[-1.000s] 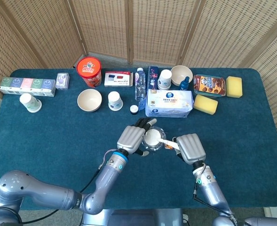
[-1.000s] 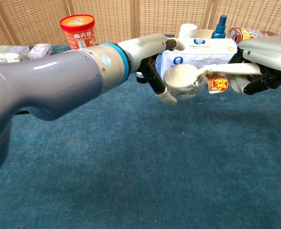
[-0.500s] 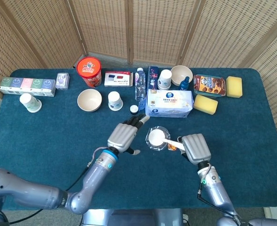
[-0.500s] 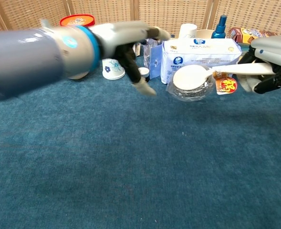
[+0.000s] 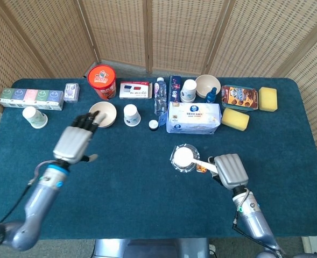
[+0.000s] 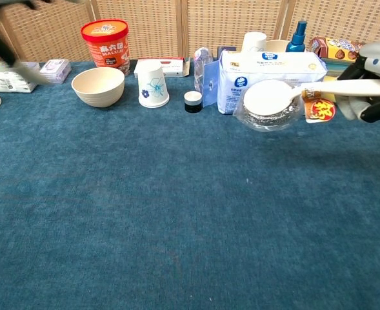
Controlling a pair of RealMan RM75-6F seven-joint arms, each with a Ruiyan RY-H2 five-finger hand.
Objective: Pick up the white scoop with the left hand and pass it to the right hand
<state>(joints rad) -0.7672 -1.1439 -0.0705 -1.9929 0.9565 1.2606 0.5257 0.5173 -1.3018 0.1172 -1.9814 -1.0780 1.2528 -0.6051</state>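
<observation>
The white scoop [image 5: 184, 157] [image 6: 270, 101] hangs above the blue table, its round bowl wrapped in clear plastic and a red label on its handle. My right hand [image 5: 231, 170] [image 6: 377, 90] grips the handle end, at the right of both views. My left hand [image 5: 74, 141] is far off to the left, above the table near the beige bowl [image 5: 103, 114], fingers spread and holding nothing. In the chest view only a dark blur of the left hand [image 6: 9, 39] shows at the top left corner.
Behind the scoop stand a white tissue pack [image 5: 194, 117], a paper cup [image 5: 132, 114], a small dark cap [image 5: 153, 125], a water bottle [image 5: 159, 97] and a red tub [image 5: 102, 81]. Yellow sponges [image 5: 235, 119] lie at the back right. Another cup [image 5: 35, 117] sits far left.
My left hand let go of the scoop and swung away left, from beside the scoop to near the beige bowl. The right hand kept the scoop and drifted slightly right.
</observation>
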